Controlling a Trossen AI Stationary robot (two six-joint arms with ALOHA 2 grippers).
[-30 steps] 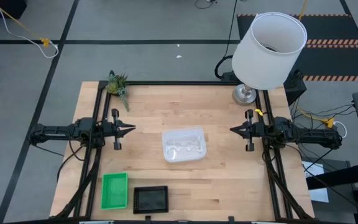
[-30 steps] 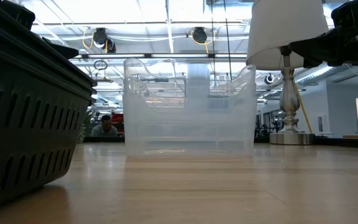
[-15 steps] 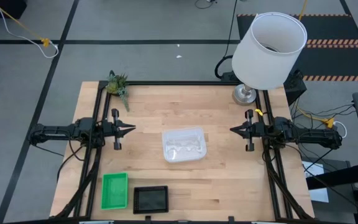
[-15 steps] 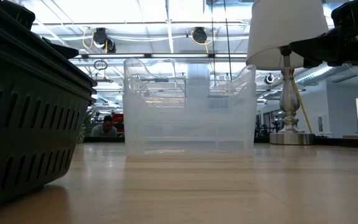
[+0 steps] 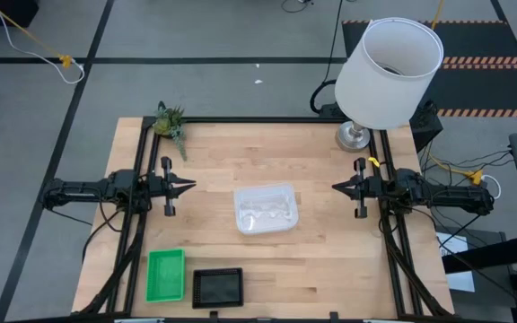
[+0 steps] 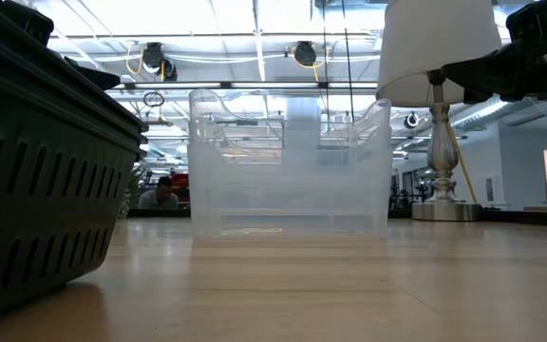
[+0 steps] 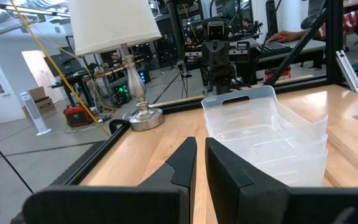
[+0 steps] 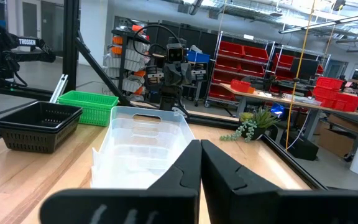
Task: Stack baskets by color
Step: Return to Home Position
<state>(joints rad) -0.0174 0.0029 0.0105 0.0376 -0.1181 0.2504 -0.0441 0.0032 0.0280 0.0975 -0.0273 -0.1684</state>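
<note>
A stack of clear baskets [image 5: 266, 209] stands on its base at the table's middle; it also shows in the low view [image 6: 288, 166]. A green basket stack [image 5: 166, 274] and a black mesh basket stack [image 5: 217, 286] sit side by side at the near left edge. My left gripper [image 5: 191, 187] hovers level at the table's left side, pointing at the clear baskets [image 7: 266, 134], its fingers [image 7: 185, 158] drawn together to a narrow slit with nothing between them. My right gripper [image 5: 336, 187] hovers level at the right side, shut and empty, facing the clear stack [image 8: 142, 140].
A lamp with a large white shade [image 5: 389, 72] stands on its metal base [image 5: 353, 136] at the far right corner. A small green spiky plant [image 5: 170, 123] lies at the far left corner. Bare wood [image 5: 330, 260] lies around the clear stack. A person [image 6: 162, 193] sits far behind the table.
</note>
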